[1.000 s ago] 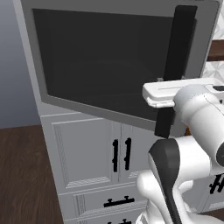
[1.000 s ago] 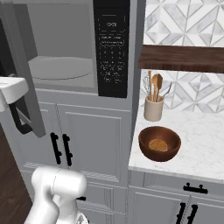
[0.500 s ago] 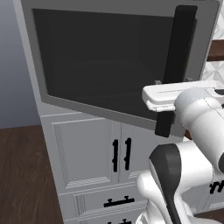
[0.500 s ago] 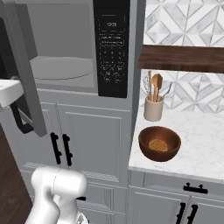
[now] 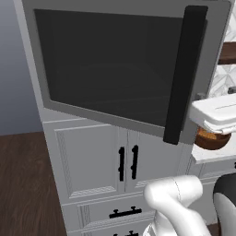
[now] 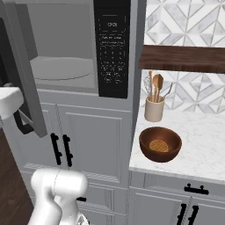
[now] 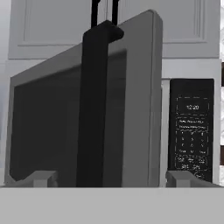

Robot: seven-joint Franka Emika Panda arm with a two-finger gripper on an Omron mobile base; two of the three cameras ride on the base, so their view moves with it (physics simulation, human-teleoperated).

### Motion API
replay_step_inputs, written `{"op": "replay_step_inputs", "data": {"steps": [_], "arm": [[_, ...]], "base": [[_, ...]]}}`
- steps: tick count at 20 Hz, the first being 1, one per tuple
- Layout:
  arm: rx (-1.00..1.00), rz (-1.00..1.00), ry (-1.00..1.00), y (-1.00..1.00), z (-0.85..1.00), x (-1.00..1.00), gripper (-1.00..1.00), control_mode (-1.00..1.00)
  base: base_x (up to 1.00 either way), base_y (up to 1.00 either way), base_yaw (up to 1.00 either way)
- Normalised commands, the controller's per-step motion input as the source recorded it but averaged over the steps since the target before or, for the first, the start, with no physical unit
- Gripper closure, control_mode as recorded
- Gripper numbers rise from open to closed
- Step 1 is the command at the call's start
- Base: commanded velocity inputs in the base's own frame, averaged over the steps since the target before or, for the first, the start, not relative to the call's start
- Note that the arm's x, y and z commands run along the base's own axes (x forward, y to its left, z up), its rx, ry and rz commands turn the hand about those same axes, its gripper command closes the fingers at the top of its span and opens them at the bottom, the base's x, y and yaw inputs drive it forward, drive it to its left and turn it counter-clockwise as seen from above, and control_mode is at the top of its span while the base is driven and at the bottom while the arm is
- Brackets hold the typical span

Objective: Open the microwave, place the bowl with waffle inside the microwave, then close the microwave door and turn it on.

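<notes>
Claw [image 7: 109, 177] fingers are now standing wide apart after letting go of the microwave door [image 5: 120, 69] handle [image 5: 182, 73], so the bowl [image 6: 160, 144] is coming next.

Microwave door [image 5: 115, 69]: grey frame, dark tinted window, black bar handle [image 5: 182, 73]. Keypad panel [image 6: 112, 48] black. Bowl [image 6: 160, 144] reddish-brown, waffle [image 6: 158, 146] golden-tan. Backsplash [image 6: 189, 22] grey-white geometric. Cabinets [image 6: 94, 145] grey.
</notes>
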Motion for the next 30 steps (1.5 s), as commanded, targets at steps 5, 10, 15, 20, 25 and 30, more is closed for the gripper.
{"op": "replay_step_inputs", "data": {"steps": [5,10,15,20,25,30], "arm": [[0.1,0.37,0.0,-0.95,0.04,0.01,-1.0,-1.0],[0.13,0.43,0.0,-0.84,0.0,0.21,-1.0,-1.0],[0.03,0.39,0.0,-0.48,-0.01,0.33,-1.0,-1.0],[0.0,0.27,-0.02,-0.07,-0.11,0.43,-1.0,-1.0],[0.0,0.19,-0.01,0.13,-0.17,0.47,-1.0,-1.0],[-0.01,0.11,0.0,0.22,-0.08,0.42,-1.0,-1.0]], "base": [[0.0,0.0,0.0],[0.0,0.0,0.0],[0.0,0.0,0.0],[0.0,0.0,0.0],[0.0,0.0,0.0],[0.0,0.0,0.0]]}}
